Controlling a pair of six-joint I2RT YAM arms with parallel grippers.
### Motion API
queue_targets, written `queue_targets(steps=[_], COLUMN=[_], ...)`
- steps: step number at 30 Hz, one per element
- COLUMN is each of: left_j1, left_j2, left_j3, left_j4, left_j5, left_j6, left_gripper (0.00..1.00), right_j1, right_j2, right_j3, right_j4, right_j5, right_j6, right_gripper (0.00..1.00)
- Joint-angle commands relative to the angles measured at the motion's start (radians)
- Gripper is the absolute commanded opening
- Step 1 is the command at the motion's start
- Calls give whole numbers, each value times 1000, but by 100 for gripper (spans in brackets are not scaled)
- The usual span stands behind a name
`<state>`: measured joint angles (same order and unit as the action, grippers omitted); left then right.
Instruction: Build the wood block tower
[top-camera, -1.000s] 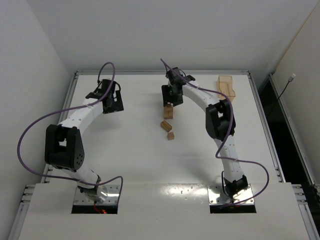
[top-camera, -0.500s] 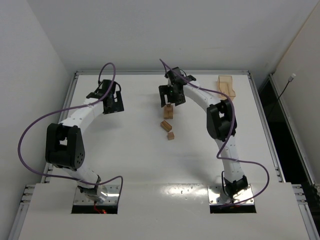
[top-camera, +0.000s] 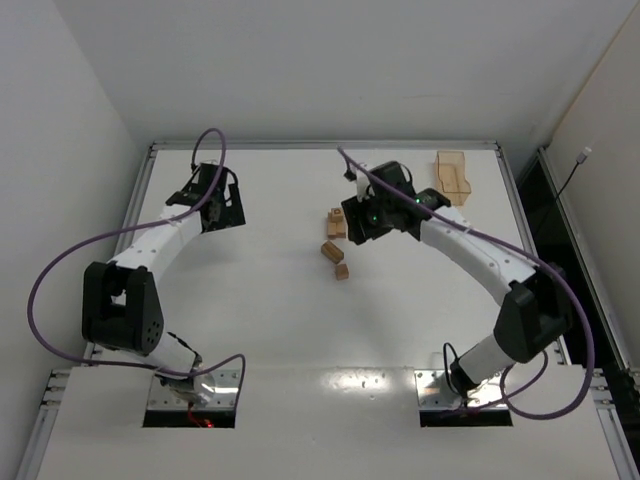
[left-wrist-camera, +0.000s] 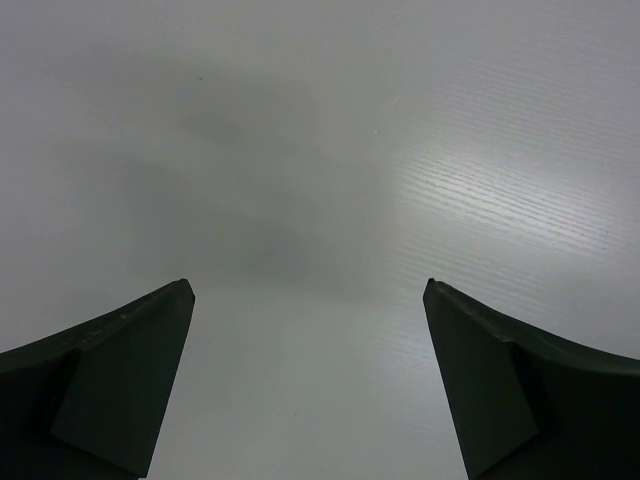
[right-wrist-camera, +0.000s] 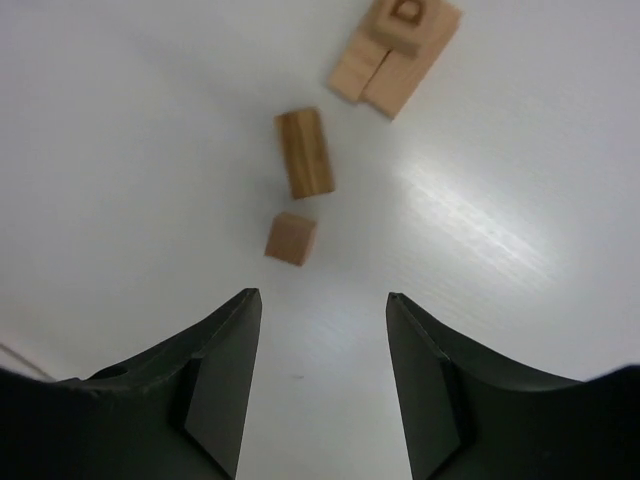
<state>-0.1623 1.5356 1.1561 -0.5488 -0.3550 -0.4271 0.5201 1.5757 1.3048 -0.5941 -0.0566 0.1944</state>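
The wood block tower (top-camera: 337, 223) is a short stack at mid-table. In the right wrist view the tower (right-wrist-camera: 398, 55) shows two bars side by side with a small cube on top. A loose oblong block (right-wrist-camera: 304, 152) and a loose cube (right-wrist-camera: 291, 239) lie on the table just in front of it, also seen from above as the oblong block (top-camera: 331, 250) and the cube (top-camera: 342, 271). My right gripper (right-wrist-camera: 321, 297) hovers open and empty right of the tower, gripper (top-camera: 356, 228). My left gripper (left-wrist-camera: 308, 285) is wide open over bare table, far left at gripper (top-camera: 222, 205).
A pale wooden tray (top-camera: 453, 175) sits at the back right of the white table (top-camera: 280, 320). Metal rails edge the table, and white walls close in on both sides.
My right gripper has come off the tower and moved right and nearer, its elbow swinging out to the right. The tower stays standing. The left arm shifted only slightly.
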Motion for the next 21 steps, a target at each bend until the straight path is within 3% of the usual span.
queue_targets(steps=[1,4,9,21], left_j1=[12,21,21,21], left_j2=[-57,-66,-77,-94], left_j3=[-9,-9,-9,-27], left_j4=[32,41,32,32], left_j5=[5,-4,-38,-48], left_j6=[-9,-19,-48,-48], left_gripper=[100,100,100,100], right_j1=[81,145,158,167], right_j2=[-26,10,180,352], right_j3=[-145,-181,-40,62], right_j4=[69,105,25,-13], right_j5=[-29,35,158,161], right_j6=[32,92,187,218], right_gripper=[50,52,56,54])
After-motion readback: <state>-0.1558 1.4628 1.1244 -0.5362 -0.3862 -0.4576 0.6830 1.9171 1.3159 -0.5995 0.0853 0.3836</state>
